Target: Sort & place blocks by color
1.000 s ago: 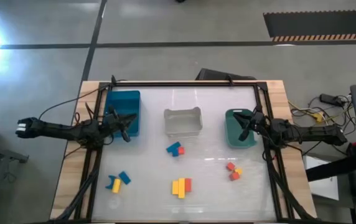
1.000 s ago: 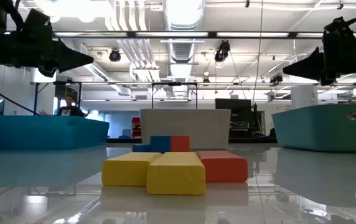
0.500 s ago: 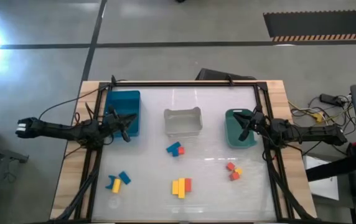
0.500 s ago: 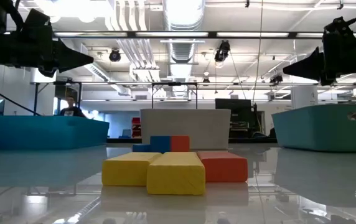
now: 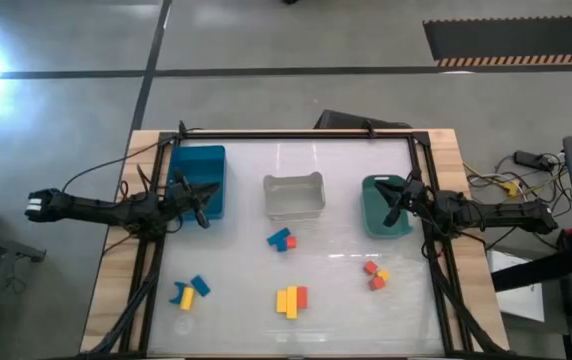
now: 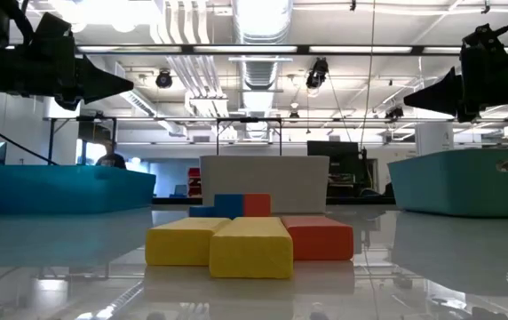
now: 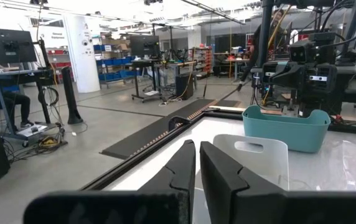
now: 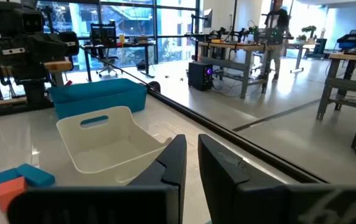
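The blocks lie in loose groups on the white table: two blue blocks and a red one (image 5: 282, 240) near the middle, red and yellow ones (image 5: 375, 275) at the right, yellow and blue ones (image 5: 189, 292) at the near left, and yellow bars beside a red one (image 5: 291, 299) (image 6: 247, 242) at the near edge. My left gripper (image 5: 206, 192) (image 7: 198, 144) hangs shut over the blue bin (image 5: 200, 180), pointing level toward the right. My right gripper (image 5: 394, 206) (image 8: 192, 138) hangs shut over the green bin (image 5: 386, 208), pointing level toward the left. Neither holds anything.
A clear bin (image 5: 294, 195) stands between the blue and green bins along the far half of the table. A black frame (image 5: 296, 135) runs around the table. Cables (image 5: 506, 185) lie past the right edge. Bare table lies between the block groups.
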